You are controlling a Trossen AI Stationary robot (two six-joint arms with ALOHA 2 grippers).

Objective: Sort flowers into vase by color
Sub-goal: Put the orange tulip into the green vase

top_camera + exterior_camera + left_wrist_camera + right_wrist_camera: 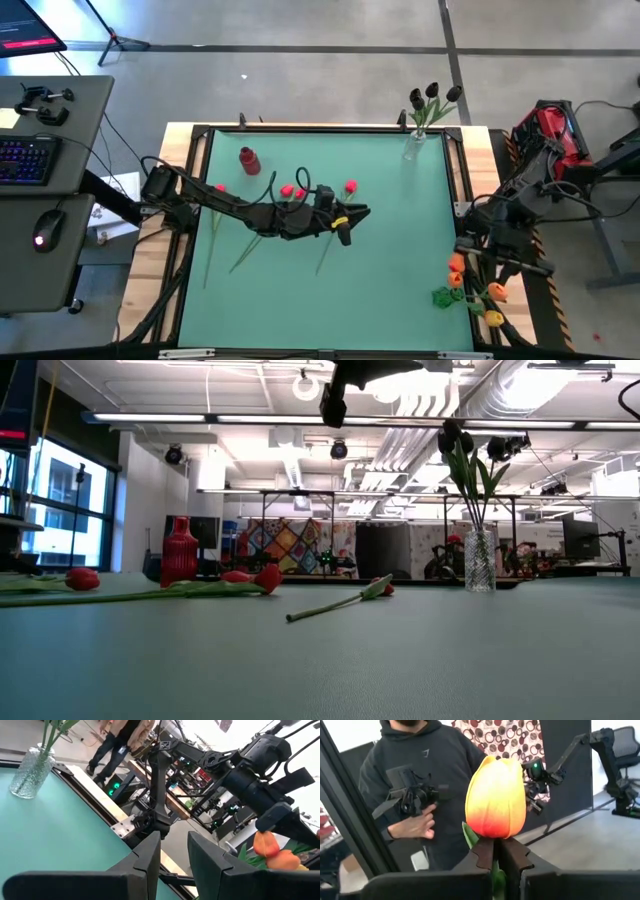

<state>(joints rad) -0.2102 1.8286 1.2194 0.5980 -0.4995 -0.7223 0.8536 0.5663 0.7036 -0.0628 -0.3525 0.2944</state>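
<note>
L pincer [345, 226] hovers above the middle of the surface [400, 260], up off it; in the low view it hangs near the ceiling line. Its fingers [145, 862] stand a narrow gap apart w/ nothing between them.

R pincer [492, 282] sits past the surface's right edge, near the front right corner. It's clamped on the stem just under an orange-yellow tulip [495, 797]; the head stands upright right above the fingertips. Other orange tulips [457, 272] w/ green leaves bunch beside that arm, at the right edge near the front.

Red tulips [293, 190] lie flat on the surface, left of center toward the back, stems pointing toward the front edge. One more red tulip [351, 186] lies a bit to their right, its stem slanting toward the front; another red head [220, 188] lies nearer the left edge. Low view shows them lying flat, heads not raised.

Red vase [249, 160] stands upright near the back edge, left of center, just behind the red tulips and apart from them. Clear glass vase [414, 146] stands upright near the back right corner, holding dark, near-black tulips [432, 96] w/ green leaves.

A person [415, 780] in a dark hoodie stands beyond the surface in the R wrist view, one hand [417, 825] up by a dark device. A desk w/ keyboard [25, 160] and mouse [48, 230] sits off the left side.
</note>
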